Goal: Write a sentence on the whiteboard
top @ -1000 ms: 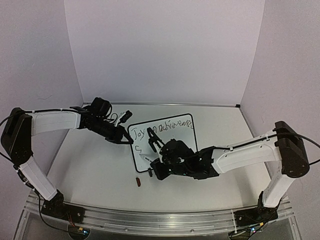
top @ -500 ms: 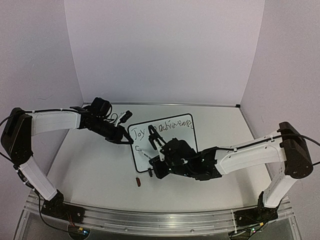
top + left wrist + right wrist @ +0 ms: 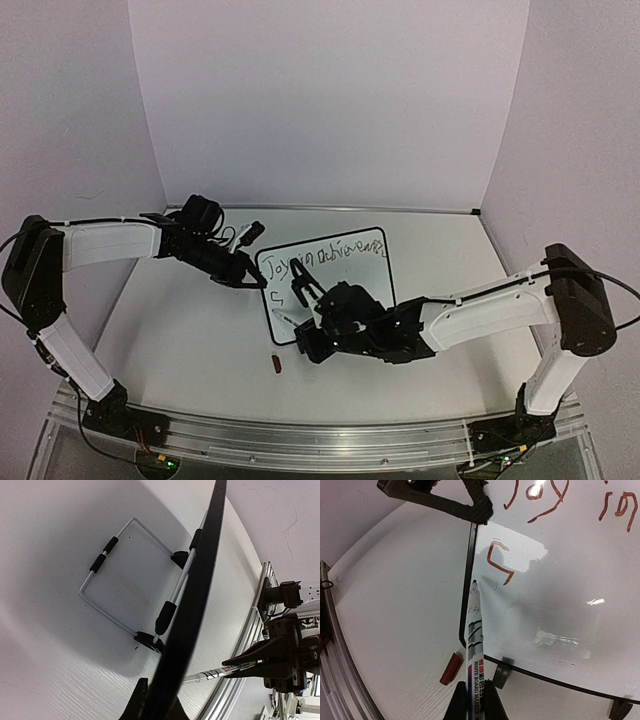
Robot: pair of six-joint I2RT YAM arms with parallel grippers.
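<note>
Whiteboard (image 3: 362, 270) lies mid-worktop (image 3: 200, 340), its long axis running left to right with the right end angled farther back. Left hand (image 3: 257, 283) is clamped on its left frame. Right hand (image 3: 303, 335), reaching low across from the right, grips a marker (image 3: 475, 630) whose tip is at that left edge.

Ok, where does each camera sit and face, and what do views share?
Top external: above, behind the bases, facing down; left arm, right arm, black-framed glossy white whiteboard.
Left wrist: along the whiteboard's edge toward its wire stand; left gripper clamps that edge.
Right wrist: along the white marker to the writing; right gripper.
Shared: the whiteboard.
</note>
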